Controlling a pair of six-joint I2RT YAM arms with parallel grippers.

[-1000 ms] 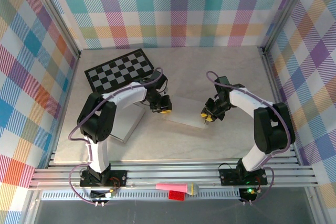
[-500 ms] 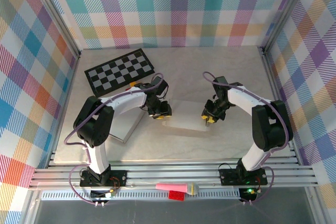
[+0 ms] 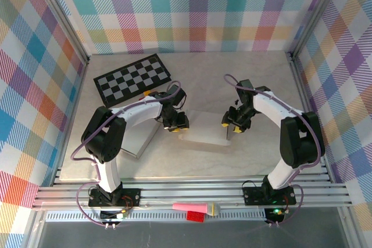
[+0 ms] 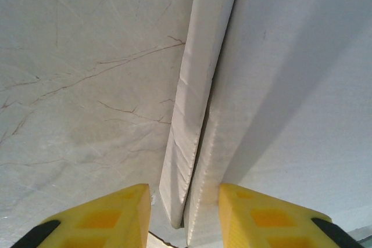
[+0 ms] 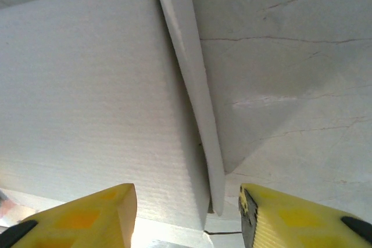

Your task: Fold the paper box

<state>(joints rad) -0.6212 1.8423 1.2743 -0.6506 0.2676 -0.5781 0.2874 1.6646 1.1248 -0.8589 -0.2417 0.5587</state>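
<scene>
The white paper box (image 3: 204,128) lies flat in the middle of the table, between my two arms. My left gripper (image 3: 176,124) is at its left edge, open, its yellow fingers (image 4: 110,219) straddling the raised left flap (image 4: 192,120) of the paper box (image 4: 302,97). My right gripper (image 3: 231,121) is at the right edge, open, its yellow fingers (image 5: 296,216) either side of the upright right flap (image 5: 195,91) of the paper box (image 5: 87,85).
A black-and-white checkerboard mat (image 3: 133,78) lies at the back left. A shallow white box (image 3: 136,137) sits under the left arm. Pink and red items (image 3: 197,208) rest on the front rail. Metal frame posts (image 3: 299,56) border the table.
The left gripper has shifted slightly down along the box's left edge. The right gripper has moved up and in along the right edge; the flaps stand a little more upright.
</scene>
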